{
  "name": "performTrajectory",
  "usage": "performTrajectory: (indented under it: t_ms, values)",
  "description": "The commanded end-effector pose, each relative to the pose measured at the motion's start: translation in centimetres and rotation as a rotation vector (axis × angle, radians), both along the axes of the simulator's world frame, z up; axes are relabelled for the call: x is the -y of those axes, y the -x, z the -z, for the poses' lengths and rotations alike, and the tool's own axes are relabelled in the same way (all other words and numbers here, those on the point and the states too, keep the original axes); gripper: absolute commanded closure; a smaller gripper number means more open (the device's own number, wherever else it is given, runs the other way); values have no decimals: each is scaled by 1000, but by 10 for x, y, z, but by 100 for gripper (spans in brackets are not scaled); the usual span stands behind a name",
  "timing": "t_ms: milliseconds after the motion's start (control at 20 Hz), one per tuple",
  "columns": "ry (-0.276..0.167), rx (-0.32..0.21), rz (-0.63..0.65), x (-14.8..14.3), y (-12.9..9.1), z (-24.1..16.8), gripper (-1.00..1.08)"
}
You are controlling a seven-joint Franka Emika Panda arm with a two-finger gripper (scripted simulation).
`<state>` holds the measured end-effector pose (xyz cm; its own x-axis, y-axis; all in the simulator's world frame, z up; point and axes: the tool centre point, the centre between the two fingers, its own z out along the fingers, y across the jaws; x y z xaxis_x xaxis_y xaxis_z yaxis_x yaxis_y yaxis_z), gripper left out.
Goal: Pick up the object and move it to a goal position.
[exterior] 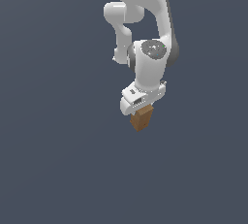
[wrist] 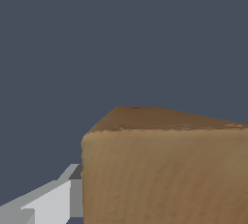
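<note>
plain dark grey-blue surface filling the exterior view, uniform and featureless, same flat grey-blue filling the wrist view's background

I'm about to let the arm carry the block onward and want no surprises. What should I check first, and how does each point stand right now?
1. Wooden block sits at the gripper: ok.
2. Fingers shut firmly on the block: cannot tell; only one finger shows beside it in the wrist view.
3. Block hangs roughly in line with the gripper: ok, with a slight tilt in the exterior view.
4. Block lifted off any surface: cannot tell; the backdrop is uniform.
5. Goal position visible: not ok; no marker in either view.
</note>
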<state>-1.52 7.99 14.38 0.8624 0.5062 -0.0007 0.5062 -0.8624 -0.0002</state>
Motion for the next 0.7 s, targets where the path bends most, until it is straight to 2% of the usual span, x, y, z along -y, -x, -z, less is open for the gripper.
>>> performTrajectory:
  t_ms: [0, 650]
  values:
    - [0, 1, -1, -1, 0, 1, 108]
    - [0, 1, 0, 1, 0, -5, 108]
